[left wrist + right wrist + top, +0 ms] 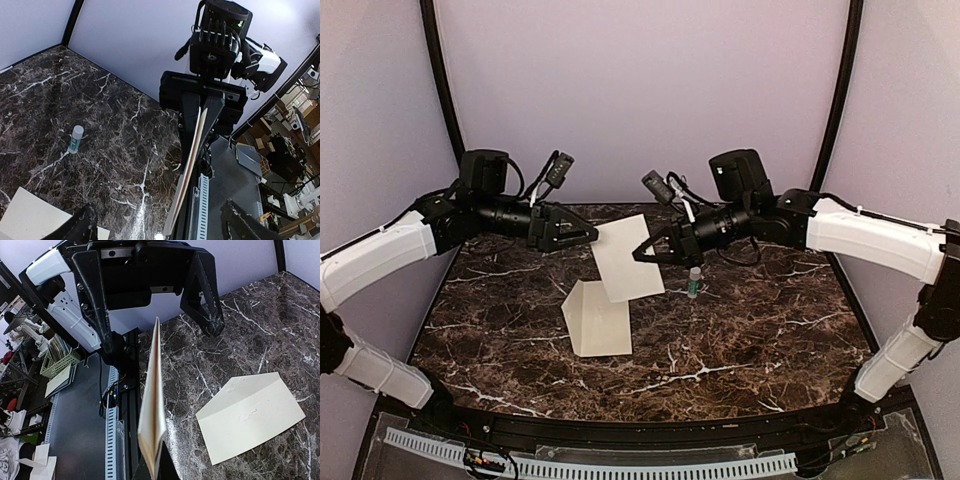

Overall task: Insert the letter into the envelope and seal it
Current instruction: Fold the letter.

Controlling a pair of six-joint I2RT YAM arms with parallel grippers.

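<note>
The letter point(628, 258), a whitish sheet, hangs in the air over the middle of the table, with my right gripper point(642, 254) shut on its right edge. In the right wrist view the letter point(152, 405) shows edge-on, rising from the gripper point(157, 471). My left gripper point(588, 236) stands open just at the sheet's upper left edge. From the left wrist, the letter point(192, 165) runs edge-on between that gripper's spread fingers point(82, 225). The cream envelope point(597, 318) lies flat on the table below, its pointed flap open; it also shows as the envelope point(250, 415).
A small glue stick point(694, 283) stands upright on the dark marble table point(770, 340), right of the letter; it is the glue stick point(76, 138) from the left wrist. A black frame and cable duct point(590, 462) line the near edge.
</note>
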